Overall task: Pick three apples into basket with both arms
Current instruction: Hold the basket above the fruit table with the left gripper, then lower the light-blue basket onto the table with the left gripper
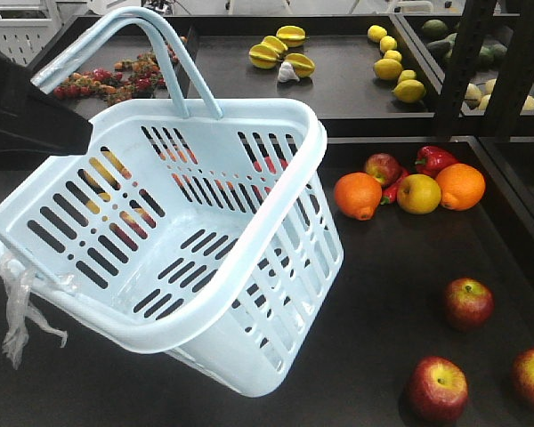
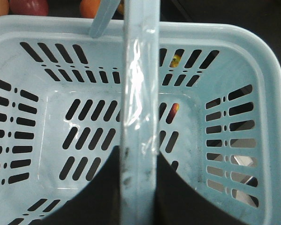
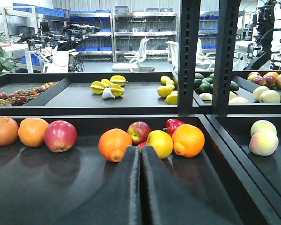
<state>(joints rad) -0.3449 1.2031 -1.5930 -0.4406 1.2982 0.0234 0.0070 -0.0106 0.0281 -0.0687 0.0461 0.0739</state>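
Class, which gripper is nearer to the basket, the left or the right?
Left. The left gripper is shut on the basket, around its handle. The right gripper is shut and faces the fruit on the dark tray; its view shows no basket.

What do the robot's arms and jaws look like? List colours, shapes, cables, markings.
The left arm shows as a plain matte black angular wedge. The right arm ends in two smooth black jaws, broad at the base, tapering to rounded tips. No cables or markings show in these views.
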